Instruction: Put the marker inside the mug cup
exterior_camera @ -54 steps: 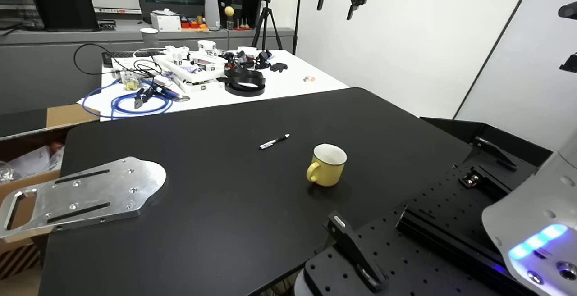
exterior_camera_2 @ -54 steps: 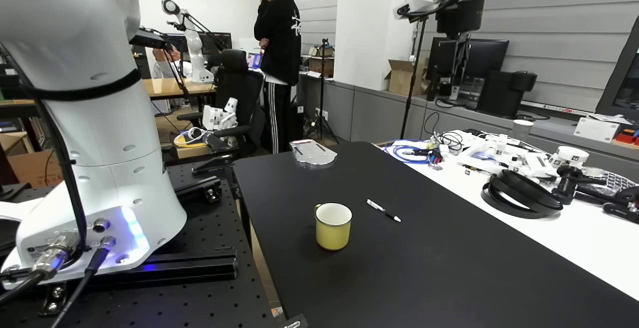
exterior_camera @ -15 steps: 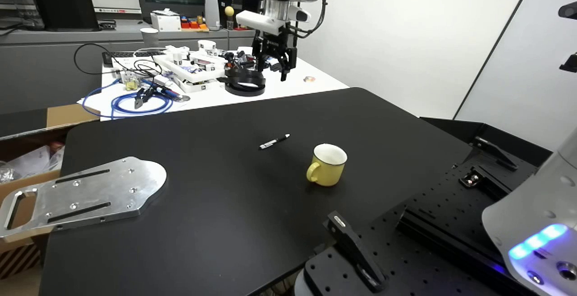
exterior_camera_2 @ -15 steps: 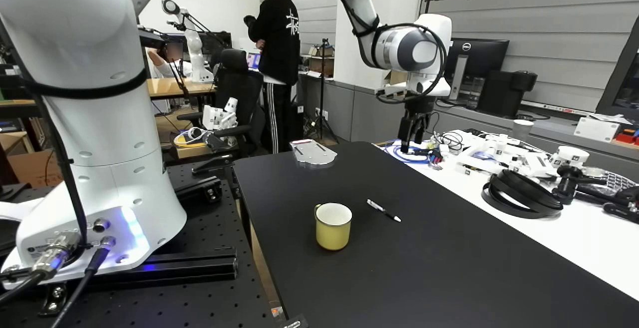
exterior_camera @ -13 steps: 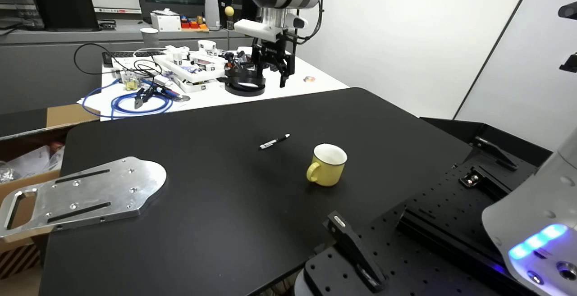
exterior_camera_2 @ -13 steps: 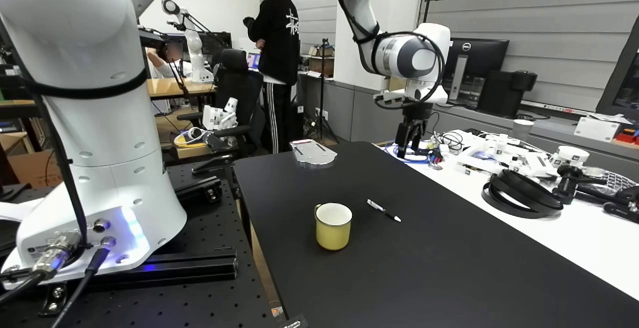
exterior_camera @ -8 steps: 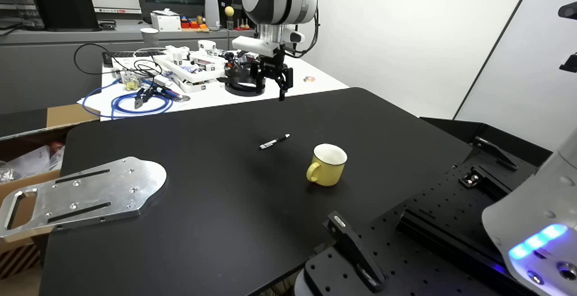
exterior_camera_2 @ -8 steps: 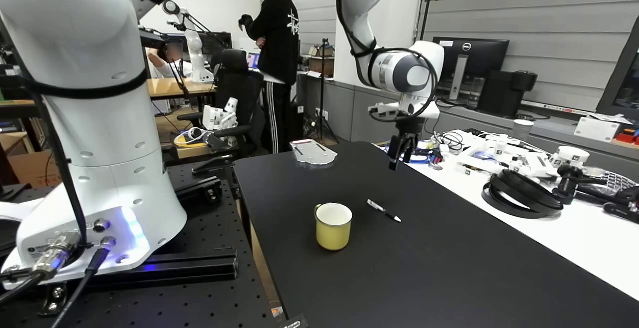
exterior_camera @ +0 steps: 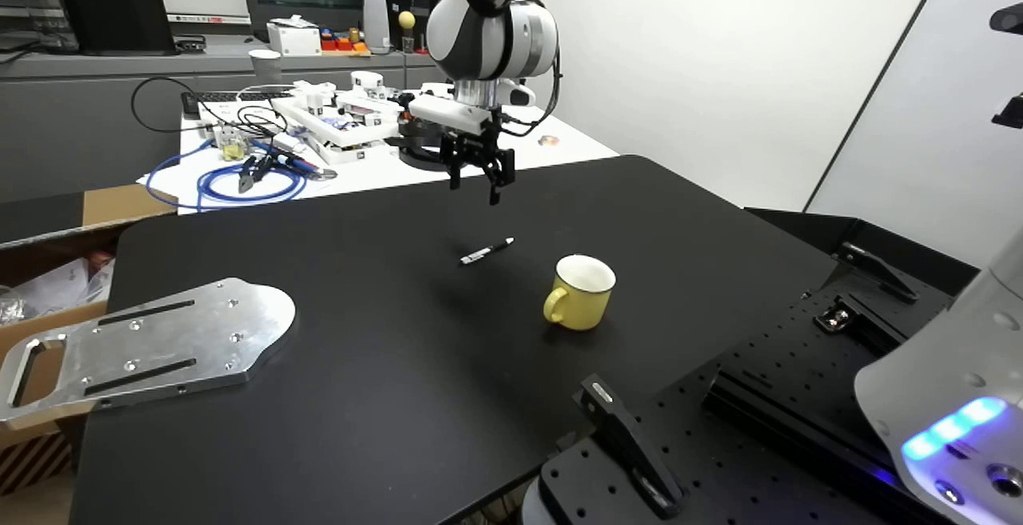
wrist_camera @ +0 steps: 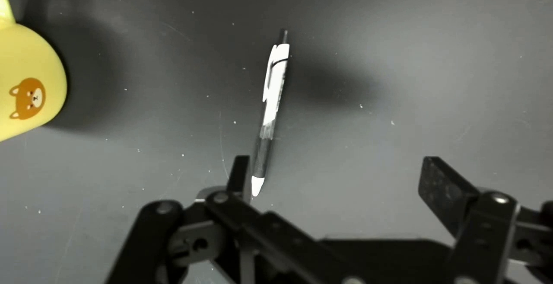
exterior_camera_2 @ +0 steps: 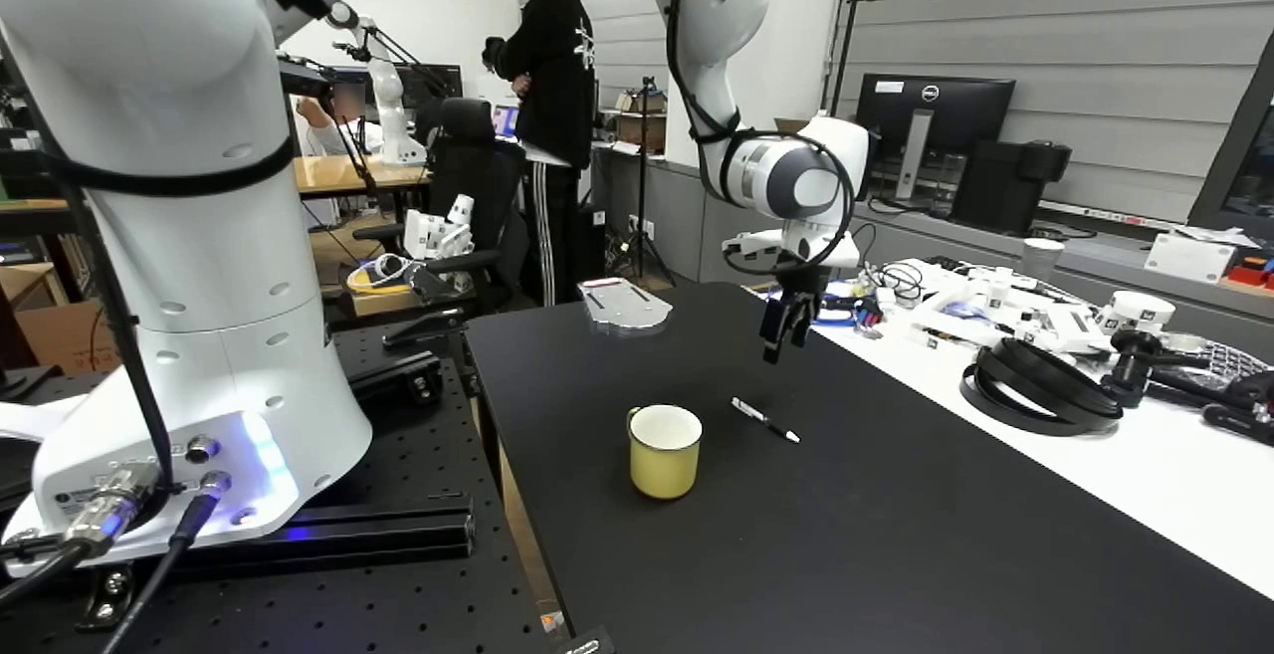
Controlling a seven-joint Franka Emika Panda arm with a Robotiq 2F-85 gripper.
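Observation:
The marker is a white and black pen (exterior_camera: 487,251) lying flat on the black table; it also shows in an exterior view (exterior_camera_2: 764,419). The yellow mug (exterior_camera: 577,305) stands upright near it, also in an exterior view (exterior_camera_2: 664,465). In the wrist view the mug (wrist_camera: 30,59) is cut off at the left edge. My gripper (exterior_camera: 475,189) is open and empty, above the table beyond the pen; an exterior view also shows it (exterior_camera_2: 785,345). In the wrist view the pen (wrist_camera: 274,98) points its white tip beside the left finger (wrist_camera: 239,176) of my gripper (wrist_camera: 337,176).
A flat metal plate (exterior_camera: 200,325) lies at the table's edge, also in an exterior view (exterior_camera_2: 625,304). A white table (exterior_camera: 511,153) with cables and parts adjoins the black one. A black clamp (exterior_camera: 627,445) sits near the robot base. A person (exterior_camera_2: 552,67) stands in the background.
My gripper has come into the scene from high up and moved down over the table, closer to the pen. It stays open. The pen and the mug have not moved.

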